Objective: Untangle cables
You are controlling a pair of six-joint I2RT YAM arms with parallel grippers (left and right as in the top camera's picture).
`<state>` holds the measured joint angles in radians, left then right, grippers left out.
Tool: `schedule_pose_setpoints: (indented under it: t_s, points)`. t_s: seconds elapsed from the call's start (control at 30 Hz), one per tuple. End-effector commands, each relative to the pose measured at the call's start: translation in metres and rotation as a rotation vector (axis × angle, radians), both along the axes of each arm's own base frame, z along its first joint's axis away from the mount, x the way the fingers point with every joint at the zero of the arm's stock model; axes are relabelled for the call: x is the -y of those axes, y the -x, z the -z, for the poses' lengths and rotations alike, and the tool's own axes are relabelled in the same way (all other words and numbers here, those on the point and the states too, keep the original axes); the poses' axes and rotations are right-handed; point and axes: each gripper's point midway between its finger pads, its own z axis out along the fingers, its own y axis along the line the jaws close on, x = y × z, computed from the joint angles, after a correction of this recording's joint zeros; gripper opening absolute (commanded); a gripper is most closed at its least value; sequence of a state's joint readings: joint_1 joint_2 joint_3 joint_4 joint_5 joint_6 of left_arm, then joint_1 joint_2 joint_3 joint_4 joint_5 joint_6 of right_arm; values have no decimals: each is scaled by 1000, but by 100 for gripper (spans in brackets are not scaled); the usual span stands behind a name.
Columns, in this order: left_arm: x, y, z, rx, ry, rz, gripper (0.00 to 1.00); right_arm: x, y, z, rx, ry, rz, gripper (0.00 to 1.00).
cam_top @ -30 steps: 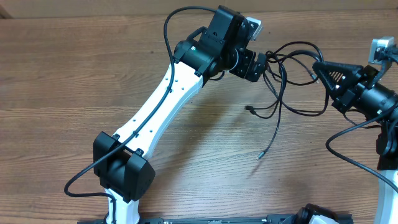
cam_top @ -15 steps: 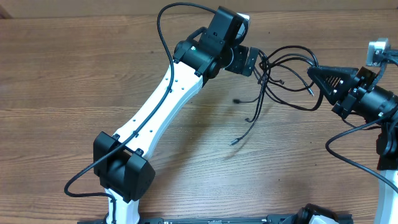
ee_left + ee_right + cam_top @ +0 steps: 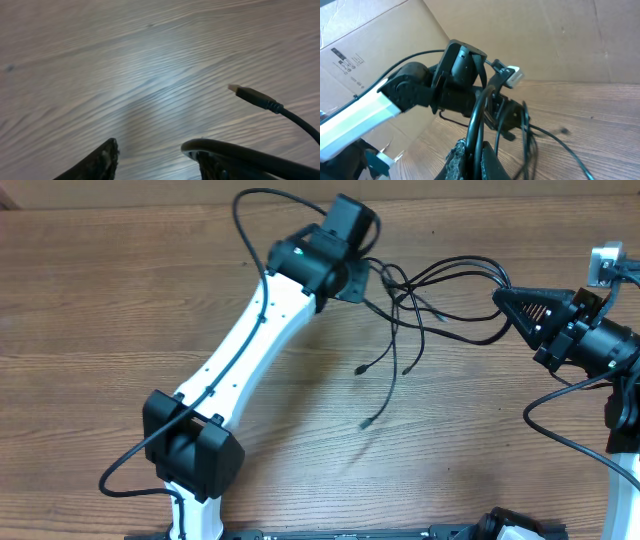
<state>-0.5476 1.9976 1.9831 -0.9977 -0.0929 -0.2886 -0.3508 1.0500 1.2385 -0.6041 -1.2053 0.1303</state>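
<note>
The cables (image 3: 398, 298) are thin black wires strung above the wooden table between my two grippers. Three loose ends hang down, one plug (image 3: 371, 423) lowest. My right gripper (image 3: 503, 297) is shut on several strands, which run up between its fingers (image 3: 477, 147) in the right wrist view. My left gripper (image 3: 352, 280) is at the tangle's left end. Its jaws (image 3: 155, 147) stand apart with bare wood showing between them. One cable (image 3: 240, 152) lies draped over the right finger, and a plug (image 3: 248, 94) hangs just beyond it.
A cardboard wall (image 3: 370, 45) rises behind the table on the left arm's side. The left arm's thick cable (image 3: 245, 210) loops above its wrist. The right arm's thick cable (image 3: 560, 430) sags beside its base. The white left arm link (image 3: 240, 370) slants across the table's middle.
My left gripper has swung left and slightly down, pulling the cables out longer; the hanging ends followed leftward. Its jaws have narrowed. The right gripper has barely moved.
</note>
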Motion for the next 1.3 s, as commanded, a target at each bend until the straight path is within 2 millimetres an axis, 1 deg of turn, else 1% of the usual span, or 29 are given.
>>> schedule_pose_setpoints:
  t_s: [0.0,0.1,0.13,0.23,0.37,0.47,0.57,0.67,0.8,0.87,0.97,1.07,1.13,1.2,1.23,1.27]
  points:
    - [-53,-17,-17,26,-16,-178,41,-6,10,-16,51,7,-32,4]
    - [-72,-17,-13,-11,-4,-239,24,-6,10,-16,51,9,-26,4]
    - [-74,-17,-12,-23,7,-240,19,-5,9,-15,50,10,-21,4]
    - [-71,-15,-10,-59,55,-223,4,-2,5,-14,47,18,5,4]
    - [-66,-13,-10,-77,89,-204,4,6,-3,-9,29,38,76,4]
    - [-62,-12,-10,-85,106,-192,4,24,-17,5,-31,72,210,4]
    - [-62,-12,-10,-86,105,-192,4,51,-29,29,-131,127,393,4]
    - [-62,-12,-10,-85,105,-192,4,84,-34,59,-257,202,581,4]
    - [-62,-12,-10,-85,105,-192,4,124,-31,97,-417,316,787,4]
    - [-62,-12,-10,-85,106,-192,4,143,-27,113,-489,376,872,8]
    - [-62,-12,-10,-85,105,-192,4,166,-23,136,-589,460,966,9]
    - [-62,-12,-10,-85,105,-192,4,178,-21,156,-671,515,1002,11]
    - [-62,-12,-10,-85,106,-192,4,178,-24,167,-713,520,985,11]
    - [-62,-12,-11,-84,106,-192,4,177,-28,184,-770,523,955,11]
    - [-62,-12,-11,-83,107,-192,4,177,-29,188,-786,523,946,11]
    - [-62,-12,-11,-83,107,-192,4,175,-33,199,-820,517,917,11]
